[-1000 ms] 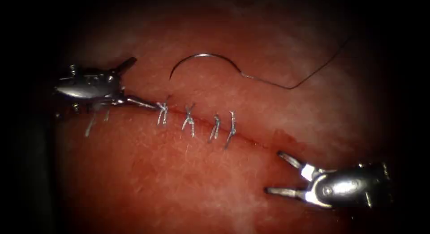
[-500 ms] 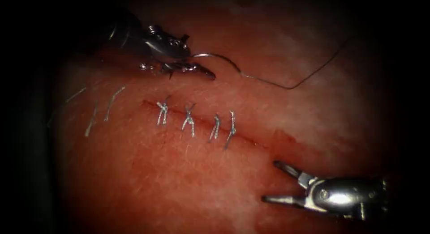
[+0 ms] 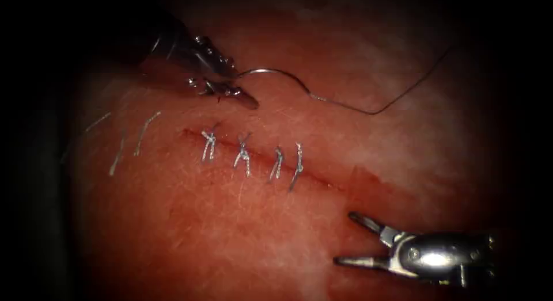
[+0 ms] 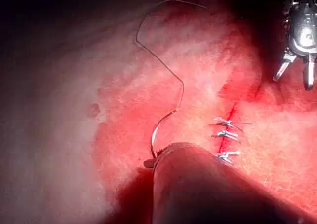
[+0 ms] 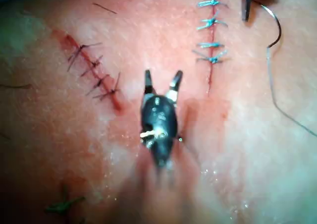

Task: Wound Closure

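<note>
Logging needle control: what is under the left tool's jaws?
The left tool covers the needle's pointed end, lying on the tissue above the nearer cut. Whether it grips it is hidden.

**Count of items in the field**

You have two tools: the left tool (image 3: 227, 85) and the right tool (image 3: 360, 240). One curved needle (image 3: 276, 73), trailing one thread (image 3: 374, 111). Two cuts (image 3: 322, 183) in the tissue (image 3: 230, 232), each carrying four stitches (image 3: 250, 154). Four loose cut ends of thread (image 3: 129, 140) lie left of the cut nearer the needle.
</note>
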Robot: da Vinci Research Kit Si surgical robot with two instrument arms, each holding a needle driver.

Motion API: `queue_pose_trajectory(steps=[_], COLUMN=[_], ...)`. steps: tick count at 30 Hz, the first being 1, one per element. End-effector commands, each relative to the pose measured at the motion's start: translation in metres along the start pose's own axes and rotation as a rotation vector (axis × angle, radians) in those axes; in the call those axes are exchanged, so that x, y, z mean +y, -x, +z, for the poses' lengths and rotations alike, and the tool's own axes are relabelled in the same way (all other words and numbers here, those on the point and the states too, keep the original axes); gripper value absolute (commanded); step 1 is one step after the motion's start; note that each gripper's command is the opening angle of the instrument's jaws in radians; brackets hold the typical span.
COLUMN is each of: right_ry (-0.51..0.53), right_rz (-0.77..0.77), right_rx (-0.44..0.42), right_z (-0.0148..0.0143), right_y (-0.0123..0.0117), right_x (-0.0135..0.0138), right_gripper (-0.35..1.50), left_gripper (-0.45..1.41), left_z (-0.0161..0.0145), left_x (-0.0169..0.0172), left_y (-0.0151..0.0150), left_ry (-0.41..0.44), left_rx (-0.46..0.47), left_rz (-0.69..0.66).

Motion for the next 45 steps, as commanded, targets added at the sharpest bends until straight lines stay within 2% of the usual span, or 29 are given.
queue_pose_trajectory(steps=[1, 8, 11, 13, 15, 22, 24, 29, 32, 35, 41, 45], right_ry=[-0.005, -0.007, -0.007, -0.007, -0.006, -0.005, -0.003, 0.045, 0.086, 0.123, 0.189, 0.212], right_rz=[0.005, 0.005, 0.005, 0.005, 0.005, 0.005, 0.005, 0.007, 0.037, 0.058, 0.102, 0.121], right_rx=[0.000, 0.001, 0.001, 0.002, 0.002, 0.007, 0.016, 0.078, 0.136, 0.188, 0.267, 0.311], right_z=[0.0007, 0.0010, 0.0011, 0.0012, 0.0012, 0.0012, 0.0012, 0.0011, 0.0010, 0.0008, -0.0001, -0.0009], right_y=[0.0006, 0.0004, 0.0004, 0.0004, 0.0003, 0.0003, 0.0003, 0.0002, 0.0000, -0.0005, -0.0019, -0.0033], right_x=[-0.0014, -0.0018, -0.0019, -0.0019, -0.0019, -0.0019, -0.0019, -0.0019, -0.0017, -0.0012, 0.0002, 0.0016], right_gripper=[0.78, 0.78, 0.78, 0.78, 0.78, 0.78, 0.78, 0.83, 0.90, 0.91, 0.93, 0.93], left_gripper=[0.74, 0.61, 0.39, 0.05, -0.45, -0.45, -0.45, -0.45, -0.45, -0.45, -0.45, -0.45], left_z=[0.0009, 0.0031, 0.0042, 0.0048, 0.0051, 0.0034, 0.0026, -0.0001, -0.0015, -0.0023, -0.0030, -0.0036], left_x=[0.0007, 0.0004, 0.0005, 0.0005, 0.0007, 0.0011, 0.0010, 0.0007, 0.0007, 0.0019, 0.0056, 0.0076], left_y=[0.0004, 0.0006, 0.0010, 0.0013, 0.0016, 0.0011, 0.0006, -0.0009, -0.0017, -0.0014, -0.0007, -0.0005], left_ry=[-0.002, 0.000, 0.014, 0.040, 0.077, 0.121, 0.119, 0.144, 0.196, 0.235, 0.445, 0.565], left_rx=[-0.002, -0.029, -0.035, -0.040, -0.051, -0.056, -0.019, 0.202, 0.377, 0.495, 0.666, 0.726], left_rz=[0.000, 0.008, 0.013, 0.024, 0.031, -0.059, -0.072, -0.136, -0.211, -0.260, -0.411, -0.510])
